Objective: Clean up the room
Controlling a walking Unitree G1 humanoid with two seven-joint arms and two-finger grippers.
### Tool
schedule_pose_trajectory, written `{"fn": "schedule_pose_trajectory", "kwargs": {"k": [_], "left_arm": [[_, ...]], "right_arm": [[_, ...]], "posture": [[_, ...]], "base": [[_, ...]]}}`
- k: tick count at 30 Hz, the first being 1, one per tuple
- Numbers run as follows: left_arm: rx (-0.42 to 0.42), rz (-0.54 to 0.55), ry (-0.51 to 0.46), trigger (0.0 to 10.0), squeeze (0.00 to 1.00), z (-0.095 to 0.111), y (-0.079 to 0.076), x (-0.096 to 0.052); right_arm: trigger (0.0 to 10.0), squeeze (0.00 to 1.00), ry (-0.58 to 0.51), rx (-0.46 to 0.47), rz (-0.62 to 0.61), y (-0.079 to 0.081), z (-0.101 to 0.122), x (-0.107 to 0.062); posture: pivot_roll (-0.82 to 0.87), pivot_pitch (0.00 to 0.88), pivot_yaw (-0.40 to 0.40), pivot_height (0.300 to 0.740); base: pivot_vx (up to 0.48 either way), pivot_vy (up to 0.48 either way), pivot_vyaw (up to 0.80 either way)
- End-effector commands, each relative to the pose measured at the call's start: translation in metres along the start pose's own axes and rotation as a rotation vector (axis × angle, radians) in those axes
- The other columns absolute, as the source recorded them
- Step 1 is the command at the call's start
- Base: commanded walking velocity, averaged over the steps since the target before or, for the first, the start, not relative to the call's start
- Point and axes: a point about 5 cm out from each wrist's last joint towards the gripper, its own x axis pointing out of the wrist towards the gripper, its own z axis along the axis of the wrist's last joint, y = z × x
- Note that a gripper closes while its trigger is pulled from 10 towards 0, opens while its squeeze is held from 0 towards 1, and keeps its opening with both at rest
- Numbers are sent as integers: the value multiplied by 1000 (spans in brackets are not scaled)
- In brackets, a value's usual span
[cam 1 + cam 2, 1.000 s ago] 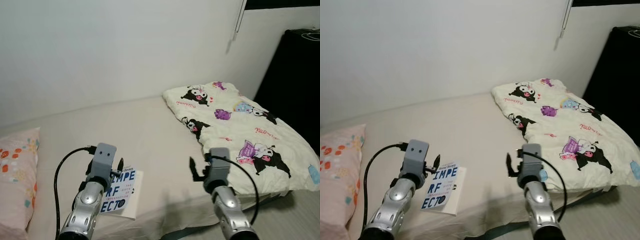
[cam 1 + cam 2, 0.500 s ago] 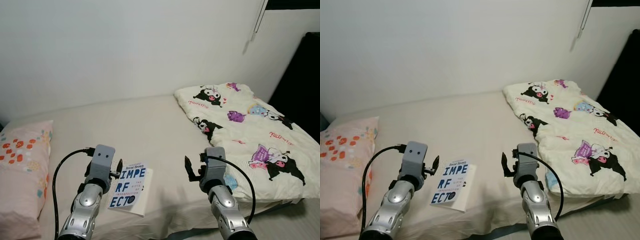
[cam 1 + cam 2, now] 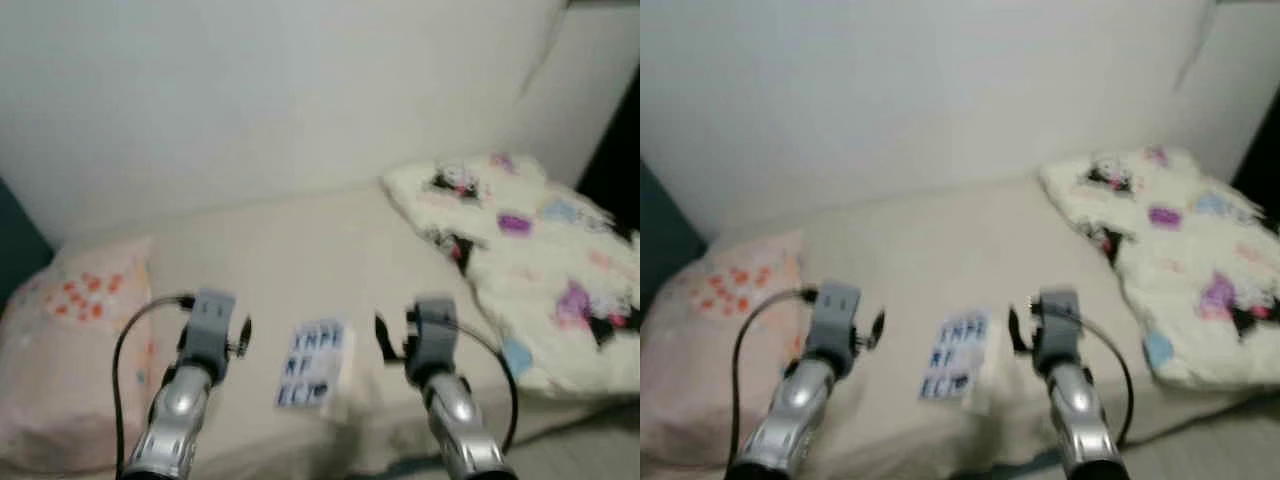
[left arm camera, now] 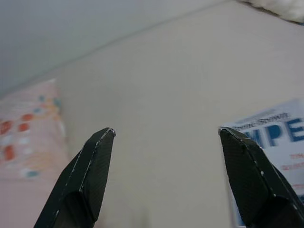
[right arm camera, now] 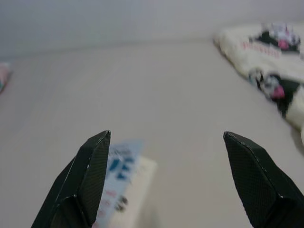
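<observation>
The head views were blurred. A book (image 3: pixel 313 364) lay flat on the bed (image 3: pixel 290 250), near its front edge. Its white cover carried large blue letters in stacked rows; in the left wrist view the top row read partly as "MPE" beneath a smaller line too soft to read, and the rest was too smeared to make out.

The left gripper (image 4: pixel 166 142) hovered above the bed just left of the book, its fingers (image 4: pixel 92 171) spread wide and holding nothing. The right gripper (image 5: pixel 166 142) hovered just right of the book, fingers (image 5: pixel 88 175) likewise wide apart and empty. The book sat between the two arms, touching neither.

Left of the book, at the bed's end, lay a pink pillow (image 3: pixel 75 350) with orange and red dots. Right of the book and farther back, a cream blanket (image 3: pixel 520 250) printed with black and purple cartoon figures was bunched over that end of the bed. Behind the book rose a plain white wall (image 3: pixel 250 90).
</observation>
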Motion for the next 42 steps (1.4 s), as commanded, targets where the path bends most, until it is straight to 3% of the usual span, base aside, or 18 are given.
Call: {"fn": "schedule_pose_trajectory", "kwargs": {"k": [1,11,18,42], "left_arm": [[-2,28,24,10000,0,-3,6,0],[0,34,14,10000,0,-3,5,-2],[-27,39,19,10000,0,-2,3,-2],[21,58,50,10000,0,-6,4,0]], "right_arm": [[10000,0,12,-1,9,4,-4,-2],[10000,0,12,0,10,5,-4,-2],[10000,0,18,0,12,4,-5,-3],[10000,0,9,18,16,4,-2,-1]], "posture": [[-75,40,1,740],[-74,46,0,740],[-72,51,-1,740],[-76,56,1,730]], "base": [[0,-480,0],[0,-480,0],[0,0,0],[0,0,0]]}}
